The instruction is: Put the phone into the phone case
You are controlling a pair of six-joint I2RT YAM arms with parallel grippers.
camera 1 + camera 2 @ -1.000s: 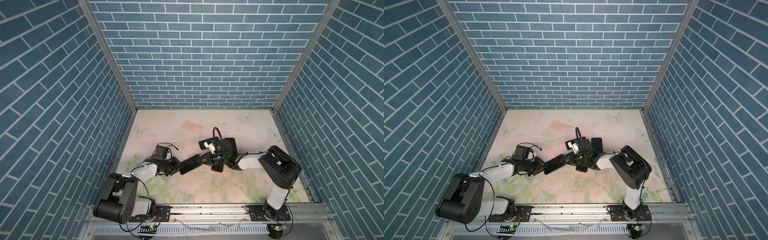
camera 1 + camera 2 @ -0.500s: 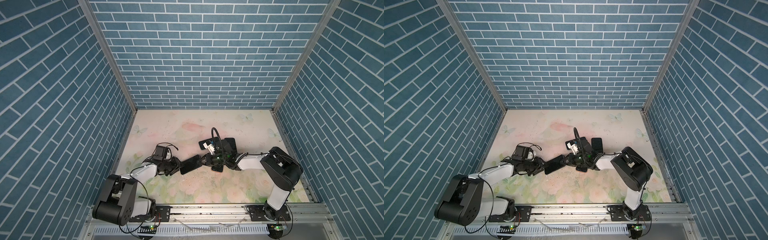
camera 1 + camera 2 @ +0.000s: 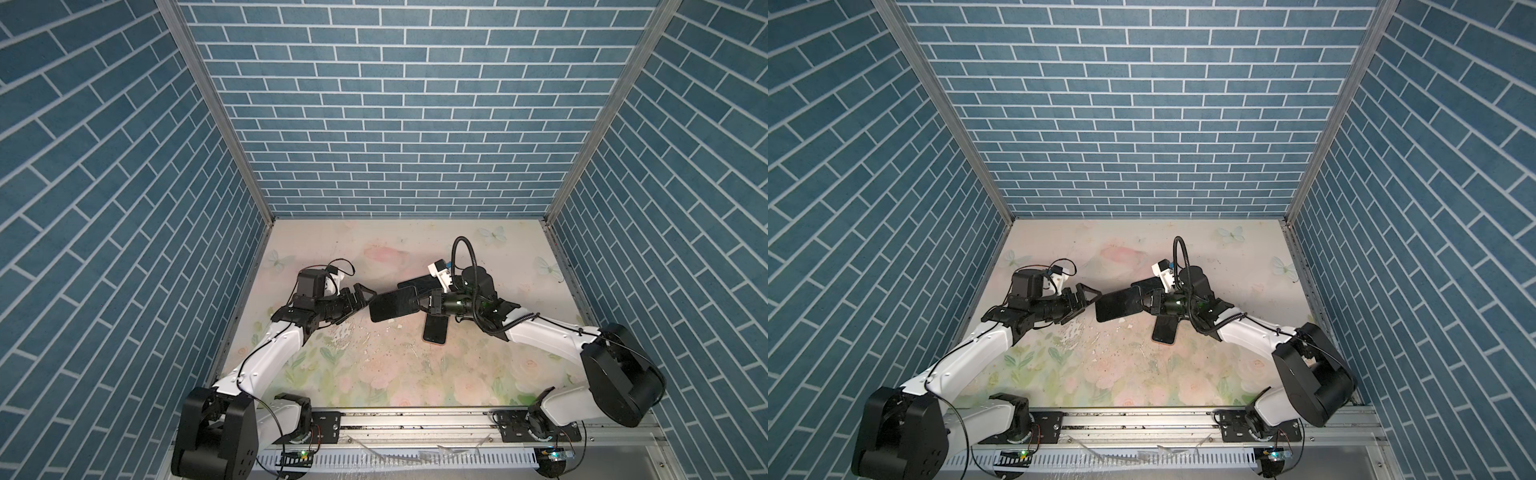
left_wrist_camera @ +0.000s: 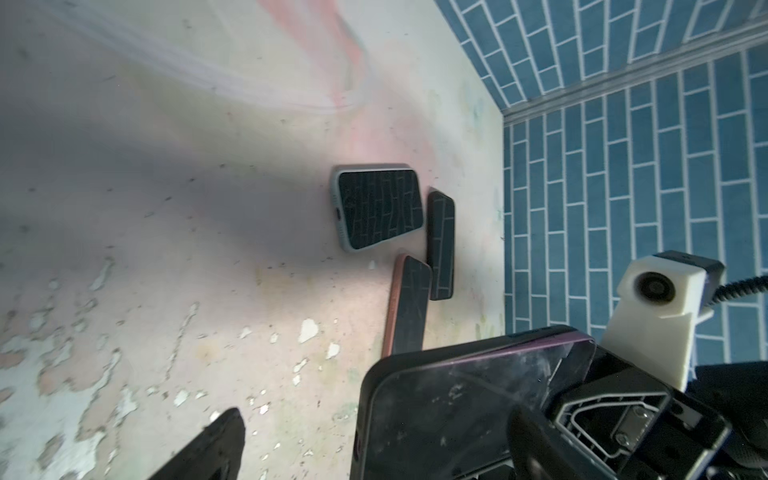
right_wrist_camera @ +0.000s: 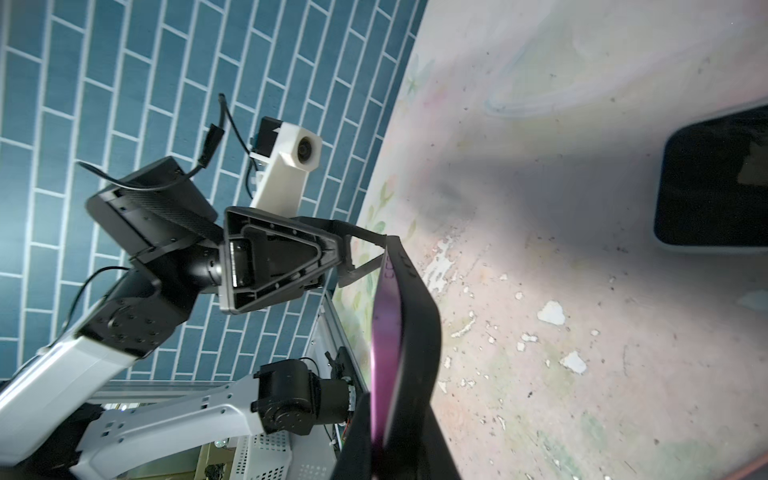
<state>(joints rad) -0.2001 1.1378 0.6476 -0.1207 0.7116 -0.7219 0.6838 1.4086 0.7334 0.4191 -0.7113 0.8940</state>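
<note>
Above the table (image 3: 374, 374), the right gripper (image 3: 419, 302) clamps the phone (image 3: 392, 305), whose long axis points left into the wide-open left gripper (image 3: 361, 305).

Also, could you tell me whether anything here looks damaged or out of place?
Yes: the floral table cover is worn, with white flaked patches near its middle. The purple phone held by the right gripper sits askew in its black case; the case edge gapes away from it.
</note>
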